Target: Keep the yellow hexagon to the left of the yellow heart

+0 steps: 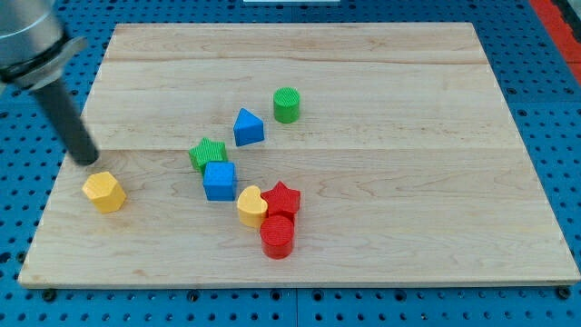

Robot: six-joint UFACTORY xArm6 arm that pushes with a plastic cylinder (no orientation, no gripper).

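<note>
Yellow hexagon point(103, 192) sitting at lower left of the frame on the wooden board point(381, 91), well apart from the yellow heart point(251, 206), which lies left of centre in the lower half, touching the red star point(282, 198) and just above-left of the red cylinder point(278, 237). Already on the proper side, then: hexagon left, heart right.

Risks, as a judgement only: hexagon close to the board's left edge, so any push leftward or downward could tip it off the wood. A push toward the right could drive it into the cluster of blue cube point(219, 180) and green star point(208, 153), scattering them and nudging the heart. A hard shove could even carry the hexagon past the heart and undo the arrangement. Blue triangular block point(248, 127) and green cylinder point(287, 104) further up, out of harm's way.

No gripper fitted, so nothing to open, close or hold; only a dark rod. My tip point(87, 161) moving low over the board just above and slightly left of the hexagon, near but seemingly not touching, a thin gap showing between them.
</note>
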